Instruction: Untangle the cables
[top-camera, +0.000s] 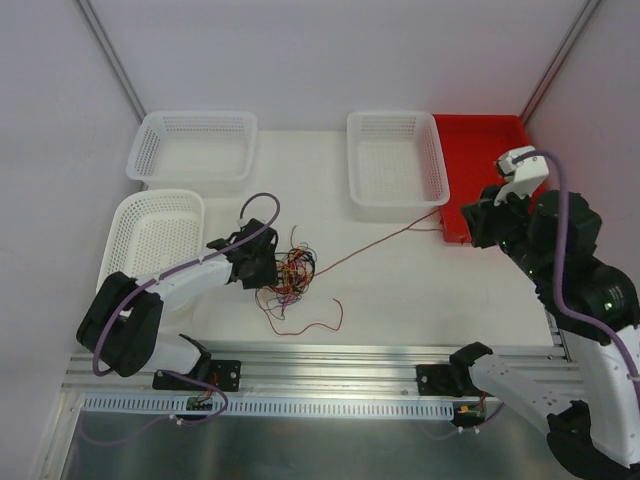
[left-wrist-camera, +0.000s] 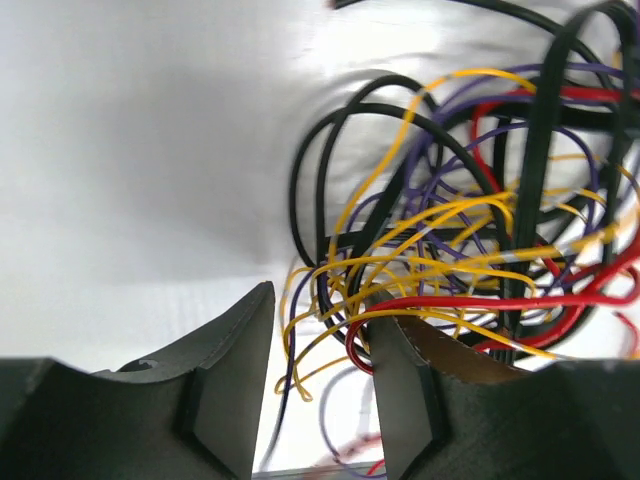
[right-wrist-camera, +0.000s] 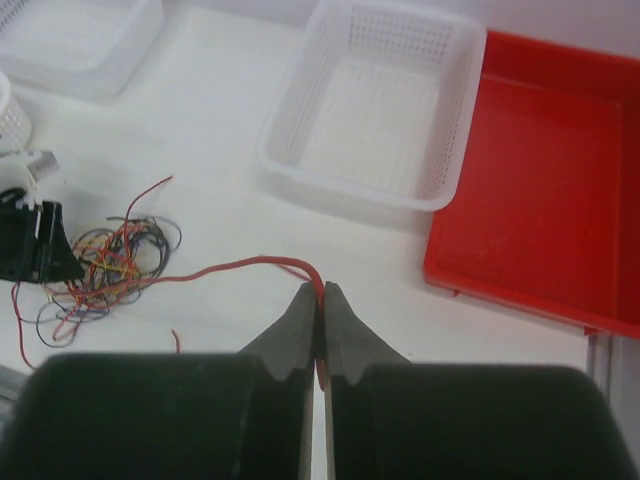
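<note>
Tangle (top-camera: 290, 270) of thin curly wires, left pincer (left-wrist-camera: 322, 306) spread among it, right pincer (right-wrist-camera: 318, 291) pinching red strand (right-wrist-camera: 240, 265)

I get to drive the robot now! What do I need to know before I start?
Left gripper: jaws apart, pushed into the tangle, with a few strands lying between its fingers.
Right gripper: shut on one red cable, which stretches from the tangle towards the red tray.
Done: that red cable is drawn partway out; its far end is in the knot.
Left: free it fully, then separate the yellow, black and purple cables, all knotted together.
</note>
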